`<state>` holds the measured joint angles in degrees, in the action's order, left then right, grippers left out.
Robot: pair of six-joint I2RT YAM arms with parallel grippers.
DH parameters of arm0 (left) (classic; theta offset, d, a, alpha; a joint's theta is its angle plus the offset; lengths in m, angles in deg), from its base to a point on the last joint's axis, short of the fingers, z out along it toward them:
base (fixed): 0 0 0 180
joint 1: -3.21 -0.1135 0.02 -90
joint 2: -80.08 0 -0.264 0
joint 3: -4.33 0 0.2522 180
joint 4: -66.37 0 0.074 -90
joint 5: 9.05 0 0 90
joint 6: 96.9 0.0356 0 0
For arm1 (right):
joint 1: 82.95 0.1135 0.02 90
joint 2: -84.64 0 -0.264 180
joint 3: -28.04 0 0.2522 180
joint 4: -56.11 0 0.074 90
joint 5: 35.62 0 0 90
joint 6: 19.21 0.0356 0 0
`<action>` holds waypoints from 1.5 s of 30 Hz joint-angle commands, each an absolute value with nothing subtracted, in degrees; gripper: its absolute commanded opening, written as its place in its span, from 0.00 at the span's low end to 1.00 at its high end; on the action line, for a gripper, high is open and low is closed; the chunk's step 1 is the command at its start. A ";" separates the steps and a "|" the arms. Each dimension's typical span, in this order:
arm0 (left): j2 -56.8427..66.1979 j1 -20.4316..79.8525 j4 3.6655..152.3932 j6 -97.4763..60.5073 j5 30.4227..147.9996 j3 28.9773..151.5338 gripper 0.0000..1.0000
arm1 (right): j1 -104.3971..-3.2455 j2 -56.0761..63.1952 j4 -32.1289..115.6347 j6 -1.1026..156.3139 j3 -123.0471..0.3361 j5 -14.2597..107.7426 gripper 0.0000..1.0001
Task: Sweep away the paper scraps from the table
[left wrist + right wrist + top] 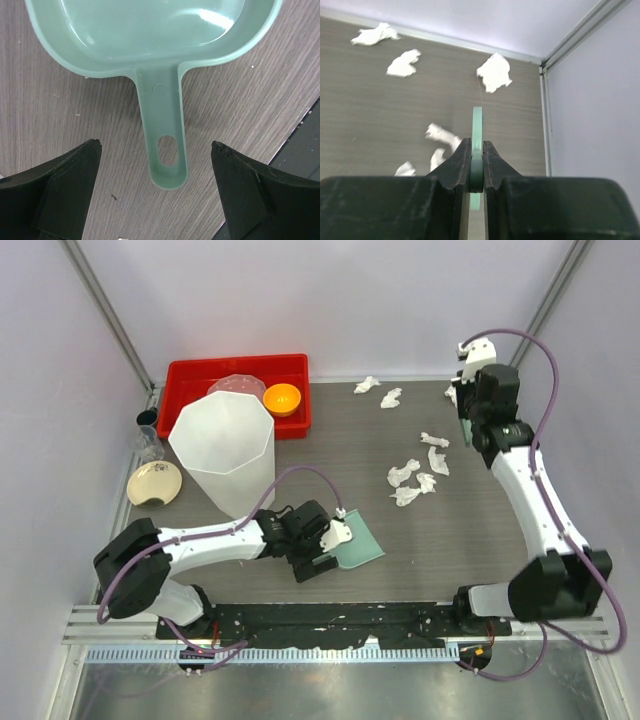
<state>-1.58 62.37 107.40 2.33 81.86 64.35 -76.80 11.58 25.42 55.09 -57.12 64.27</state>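
Observation:
Several white paper scraps lie on the right half of the table [330, 455]: three at the back [367, 385] [391, 397] and a cluster in the middle right [406, 496]. They also show in the right wrist view [494, 72]. A pale green dustpan [357, 541] lies flat at the front centre. My left gripper [335, 548] is open, with its jaws on either side of the dustpan handle [162, 135] and not touching it. My right gripper [466, 430] is shut on a thin flat green tool [477, 125], seen edge-on, above the table's back right.
A large white faceted bin [225, 445] stands at the left. Behind it is a red tray [200, 368] with an orange bowl [282, 398] and a clear container [236, 388]. A small plate [154, 483] lies at the far left. Metal rails edge the table.

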 commanded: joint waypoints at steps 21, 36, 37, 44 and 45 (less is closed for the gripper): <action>-6.58 60.08 108.79 4.69 79.29 70.38 0.00 | -68.53 17.94 22.06 58.58 -46.54 54.20 0.01; -7.63 56.74 97.28 9.45 84.73 67.75 0.68 | -68.53 14.15 21.52 61.30 -46.54 55.17 0.01; -7.63 56.56 95.36 8.75 84.73 67.48 0.69 | -68.36 14.59 21.61 61.47 -46.54 55.26 0.01; -4.82 50.68 94.45 3.29 88.85 65.46 0.69 | -68.53 16.09 20.47 62.88 -47.06 53.06 0.01; -4.82 50.58 96.03 3.29 89.21 65.37 0.69 | -68.45 16.00 20.12 63.14 -47.50 53.67 0.01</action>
